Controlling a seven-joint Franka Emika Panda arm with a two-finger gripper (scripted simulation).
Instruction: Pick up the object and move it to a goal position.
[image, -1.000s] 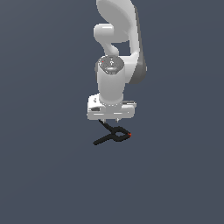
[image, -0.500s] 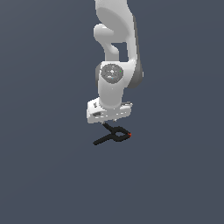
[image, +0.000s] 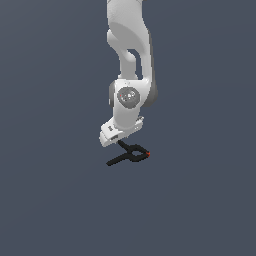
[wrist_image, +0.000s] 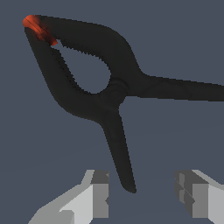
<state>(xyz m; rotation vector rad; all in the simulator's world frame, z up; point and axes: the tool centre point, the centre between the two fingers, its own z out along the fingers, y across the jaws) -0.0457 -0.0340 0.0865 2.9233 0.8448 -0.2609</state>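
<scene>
One clamp (image: 131, 154), black with a red-orange tip (image: 148, 153), was seen lying on the dark counter (image: 50, 200), just under the arm (image: 129, 60), tip toward the exterior view's right, handles splayed toward its left. The end effector (wrist_image: 142, 197) was held open just above it; in the wrist view both fingers (wrist_image: 98, 197) were shown apart, with one handle end (wrist_image: 127, 181) between them and nothing gripped. No contact with the clamp could be confirmed. The step in hand was judged to be the approach to the grasp, pickup not yet done. Next, a short descent would be called for so the handle is straddled, then closing, then a lift. No goal marker was visible. A slip risk was judged likely on so thin a handle.
</scene>
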